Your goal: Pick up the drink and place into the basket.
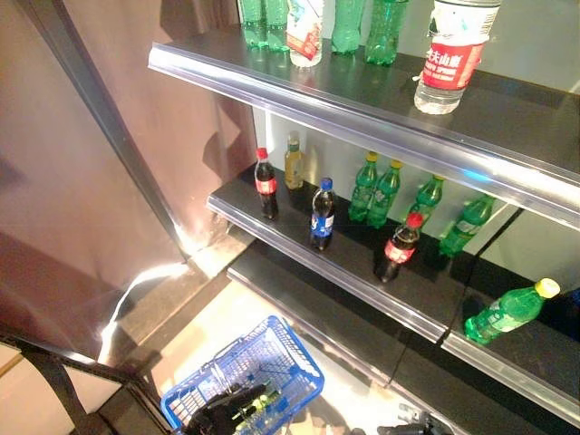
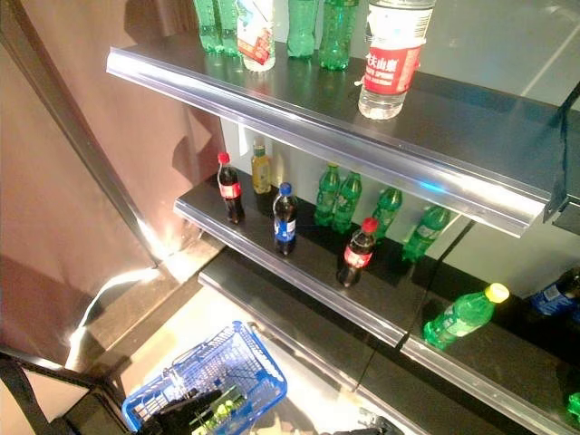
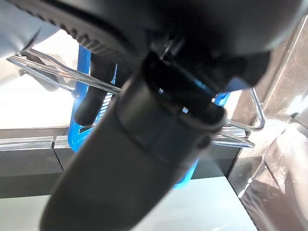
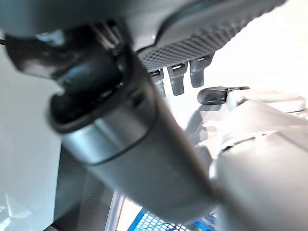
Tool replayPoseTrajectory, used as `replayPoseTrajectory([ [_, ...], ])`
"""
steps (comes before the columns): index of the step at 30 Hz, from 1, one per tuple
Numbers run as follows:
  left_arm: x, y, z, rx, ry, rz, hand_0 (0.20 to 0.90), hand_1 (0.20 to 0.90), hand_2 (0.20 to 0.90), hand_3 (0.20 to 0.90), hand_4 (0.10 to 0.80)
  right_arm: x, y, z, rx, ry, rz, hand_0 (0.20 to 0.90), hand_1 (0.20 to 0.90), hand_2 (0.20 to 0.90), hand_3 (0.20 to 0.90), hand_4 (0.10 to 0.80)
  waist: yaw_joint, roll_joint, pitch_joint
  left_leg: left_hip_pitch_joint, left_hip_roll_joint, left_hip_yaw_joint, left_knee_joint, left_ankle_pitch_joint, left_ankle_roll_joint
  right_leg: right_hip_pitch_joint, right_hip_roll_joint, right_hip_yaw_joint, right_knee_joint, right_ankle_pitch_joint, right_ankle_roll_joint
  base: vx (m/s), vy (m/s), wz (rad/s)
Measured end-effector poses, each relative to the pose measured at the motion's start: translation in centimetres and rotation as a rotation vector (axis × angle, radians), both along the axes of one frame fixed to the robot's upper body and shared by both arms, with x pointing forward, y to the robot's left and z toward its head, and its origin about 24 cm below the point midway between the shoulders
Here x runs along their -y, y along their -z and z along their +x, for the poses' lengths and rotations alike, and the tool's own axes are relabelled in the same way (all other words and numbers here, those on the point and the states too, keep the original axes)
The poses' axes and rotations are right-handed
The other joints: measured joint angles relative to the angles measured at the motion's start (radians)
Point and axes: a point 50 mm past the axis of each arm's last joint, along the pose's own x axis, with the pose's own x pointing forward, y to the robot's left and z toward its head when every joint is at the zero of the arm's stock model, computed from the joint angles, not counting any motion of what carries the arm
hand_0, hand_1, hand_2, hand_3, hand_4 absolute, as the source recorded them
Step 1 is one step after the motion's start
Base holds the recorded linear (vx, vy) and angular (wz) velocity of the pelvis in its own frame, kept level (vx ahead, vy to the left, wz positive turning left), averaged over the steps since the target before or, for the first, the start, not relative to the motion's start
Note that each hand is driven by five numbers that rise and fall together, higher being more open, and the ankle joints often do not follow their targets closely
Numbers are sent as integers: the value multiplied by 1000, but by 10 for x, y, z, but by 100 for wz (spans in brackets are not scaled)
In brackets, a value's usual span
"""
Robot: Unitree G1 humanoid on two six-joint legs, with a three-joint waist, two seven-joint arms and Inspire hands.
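Observation:
A blue wire basket (image 1: pixel 292 352) hangs low in front of the shelves. My left hand (image 1: pixel 217 415) holds it from the near side. In the left wrist view its fingers (image 3: pixel 94 96) curl round the basket's wire handle (image 3: pixel 48 67). Something green, seemingly a bottle (image 1: pixel 254 403), lies inside the basket beside that hand. Drinks stand on the middle shelf: a red-capped cola (image 1: pixel 265 184), a blue-capped cola (image 1: pixel 323 214), another cola (image 1: pixel 400 246) and several green bottles (image 1: pixel 364 186). My right hand (image 4: pixel 178 79) hangs low at the right, fingers relaxed, holding nothing.
The top shelf's metal edge (image 1: pixel 362 113) juts out above the middle shelf and carries a red-labelled water bottle (image 1: pixel 453 54). A green bottle with a yellow cap (image 1: pixel 509 311) stands on the right of the middle shelf. A brown curtain (image 1: pixel 82 181) closes off the left.

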Motion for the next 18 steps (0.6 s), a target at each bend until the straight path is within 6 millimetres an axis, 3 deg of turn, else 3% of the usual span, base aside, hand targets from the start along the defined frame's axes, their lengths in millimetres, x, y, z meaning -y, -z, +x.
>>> replayPoseTrajectory([
  [12,0,2,-10,-24,-10,-2,300,300,300,200,100,1,1,-2,-29,7,1,900,900,900,900,800,-15,10,-21,8,0,-10,-1,-1,5,9,-1,-3,-5,-7,5,-27,-2,3],
  [18,1,-2,6,28,-4,1,300,300,300,200,100,8,-2,3,-23,12,-16,900,900,900,900,800,-15,28,-9,-93,11,3,0,26,3,-90,8,-4,-3,18,-5,-163,-5,-3],
])
